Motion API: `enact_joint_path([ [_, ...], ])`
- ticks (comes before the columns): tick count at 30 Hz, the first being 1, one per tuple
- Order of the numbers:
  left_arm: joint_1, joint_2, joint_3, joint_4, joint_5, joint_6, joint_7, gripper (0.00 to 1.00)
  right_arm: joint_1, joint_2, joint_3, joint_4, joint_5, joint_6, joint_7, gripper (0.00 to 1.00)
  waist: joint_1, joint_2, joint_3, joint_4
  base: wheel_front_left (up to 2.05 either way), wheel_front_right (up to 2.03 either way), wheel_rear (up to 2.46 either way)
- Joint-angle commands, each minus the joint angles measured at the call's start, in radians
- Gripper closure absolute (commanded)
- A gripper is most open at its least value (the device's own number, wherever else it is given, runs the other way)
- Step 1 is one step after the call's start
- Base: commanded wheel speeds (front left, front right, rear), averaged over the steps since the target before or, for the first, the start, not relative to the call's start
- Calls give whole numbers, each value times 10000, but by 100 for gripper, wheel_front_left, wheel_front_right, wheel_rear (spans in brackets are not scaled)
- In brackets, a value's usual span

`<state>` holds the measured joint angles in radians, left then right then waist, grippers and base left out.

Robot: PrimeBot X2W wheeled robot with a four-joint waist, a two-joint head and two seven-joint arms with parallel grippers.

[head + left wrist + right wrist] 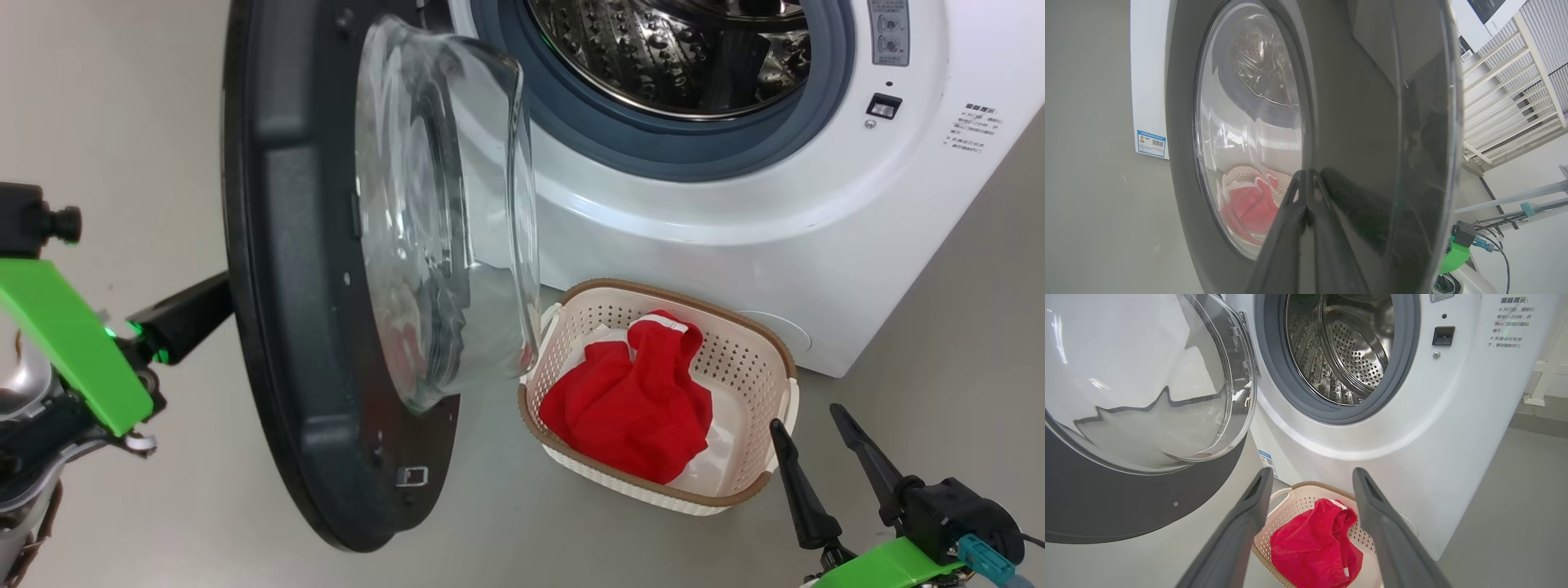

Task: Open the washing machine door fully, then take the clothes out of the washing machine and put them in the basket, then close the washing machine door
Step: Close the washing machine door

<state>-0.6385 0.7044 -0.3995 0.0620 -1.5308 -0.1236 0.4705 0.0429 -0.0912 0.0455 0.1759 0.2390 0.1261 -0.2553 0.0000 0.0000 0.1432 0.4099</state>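
floor [963, 343]: smooth, plain grey
slatted frame [1506, 102]: white, seen tilted in the left wrist view
post foot [1540, 386]: white, standing on the floor

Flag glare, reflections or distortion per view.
Head view: the door's glass bowl smears what lies behind. Left wrist view: the glossy door rim mirrors the left end effector; the clothes look warped through glass. Right wrist view: white glare on the bowl.
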Motion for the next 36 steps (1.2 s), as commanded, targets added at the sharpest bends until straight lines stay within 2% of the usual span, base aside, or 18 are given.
enact_joint_path([
  [1, -162, 419, 455, -300, 62, -71, -225, 100, 60, -46, 197, -270, 37, 46, -65, 0, 0, 0, -16, -11, 0, 0, 0],
  [9, 221, 580, 285, 61, 432, -71, -1163, 100, 122, -26, 189, -299, 44, 46, -65, 0, 0, 0, -84, 29, 0, 0, 0],
  [15, 735, 642, 61, 635, 1066, -71, -2547, 98, 41, -15, 378, -249, 70, 46, -65, 0, 0, 0, -226, 114, 0, 0, 0],
  [16, 847, 650, 2, 739, 1123, -71, -2748, 90, 28, -14, 410, -247, 76, 46, -65, 0, 0, 0, -259, 138, 0, 0, 0],
  [17, 951, 648, -62, 833, 1162, -71, -2939, 75, 18, -20, 444, -246, 83, 46, -65, 0, 0, 0, -291, 159, 0, 0, 0],
  [19, 1189, 626, -195, 985, 1191, -71, -3315, 52, -8, -32, 512, -255, 103, 46, -65, 0, 0, 0, -364, 199, 0, 0, 0],
  [20, 1321, 615, -246, 1095, 1200, -71, -3520, 31, -11, -34, 547, -259, 115, 46, -65, 0, 0, 0, -398, 213, 0, 0, 0],
  [21, 1433, 588, -284, 1188, 1168, -71, -3707, 15, -22, -41, 583, -264, 130, 46, -65, 0, 0, 0, -421, 224, 0, 0, 0],
  [22, 1542, 549, -323, 1279, 1139, -71, -3897, 4, -32, -49, 615, -261, 147, 46, -65, 0, 0, 0, -452, 241, 0, 0, 0],
  [23, 1542, 549, -323, 1279, 1139, -71, -3897, 4, -32, -49, 615, -261, 147, 46, -65, 0, 0, 0, -452, 241, 0, 0, 0],
  [24, 1656, 517, -384, 1367, 1143, -71, -4081, 0, -38, -54, 645, -255, 165, 46, -65, 0, 0, 0, -491, 260, 0, 0, 0],
  [36, 2805, 112, -1087, 2717, 1619, -71, -6619, 0, -137, -89, 930, -317, 260, 46, -65, 0, 0, 0, -692, 431, 0, 0, 0],
])
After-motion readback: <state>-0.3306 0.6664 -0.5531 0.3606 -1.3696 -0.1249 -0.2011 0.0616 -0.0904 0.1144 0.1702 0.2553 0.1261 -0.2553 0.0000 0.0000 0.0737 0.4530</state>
